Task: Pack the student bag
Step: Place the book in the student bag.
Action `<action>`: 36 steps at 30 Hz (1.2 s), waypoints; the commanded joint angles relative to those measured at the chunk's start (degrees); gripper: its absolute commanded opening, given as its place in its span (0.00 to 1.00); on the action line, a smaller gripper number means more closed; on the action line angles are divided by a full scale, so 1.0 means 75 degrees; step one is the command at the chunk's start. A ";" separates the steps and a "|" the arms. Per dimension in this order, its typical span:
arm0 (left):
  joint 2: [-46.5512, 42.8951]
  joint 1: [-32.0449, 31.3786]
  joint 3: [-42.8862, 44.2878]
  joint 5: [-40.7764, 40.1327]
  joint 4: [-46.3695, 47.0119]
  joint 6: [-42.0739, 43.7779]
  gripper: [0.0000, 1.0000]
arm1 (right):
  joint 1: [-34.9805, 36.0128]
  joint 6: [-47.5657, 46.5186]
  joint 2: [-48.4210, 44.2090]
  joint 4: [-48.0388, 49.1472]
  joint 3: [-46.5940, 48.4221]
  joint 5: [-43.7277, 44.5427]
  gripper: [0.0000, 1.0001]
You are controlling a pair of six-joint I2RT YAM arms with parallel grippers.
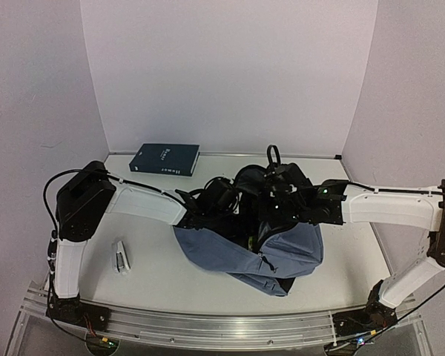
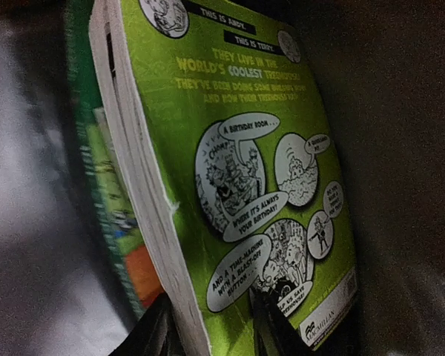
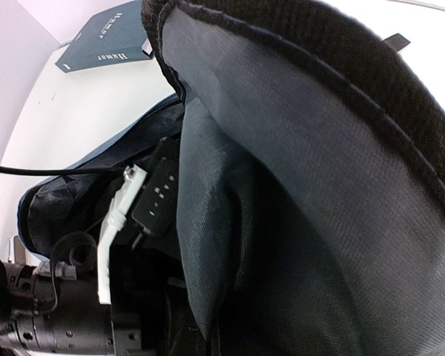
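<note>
Student bag (image 1: 282,252) is lying in the middle of the surface (image 1: 170,267). Left tool (image 2: 211,326) is squeezing a green book (image 2: 259,185) inside it. Right tool (image 1: 285,194) is hovering at the rim (I cannot tell its grip). Floppy cloth sagging down could be catching the book.

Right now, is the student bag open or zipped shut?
Open: the student bag gapes wide in the right wrist view, and the left pincer holds a green book inside it.
</note>
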 commanded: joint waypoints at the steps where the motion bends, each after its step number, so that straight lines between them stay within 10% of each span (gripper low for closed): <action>1: 0.0231 -0.0325 0.0505 0.0324 0.0147 0.0189 0.35 | 0.0069 0.0047 -0.0248 0.0624 0.0237 0.0174 0.00; 24: -0.3580 0.0756 -0.0658 -0.2153 -0.3371 0.2308 0.87 | 0.0068 0.0052 -0.0436 0.0617 -0.0019 0.0432 0.00; 36: -0.1482 0.2807 0.1616 -0.4722 -0.4090 0.4295 0.91 | 0.0066 0.0091 -0.0435 0.0617 -0.0075 0.0385 0.00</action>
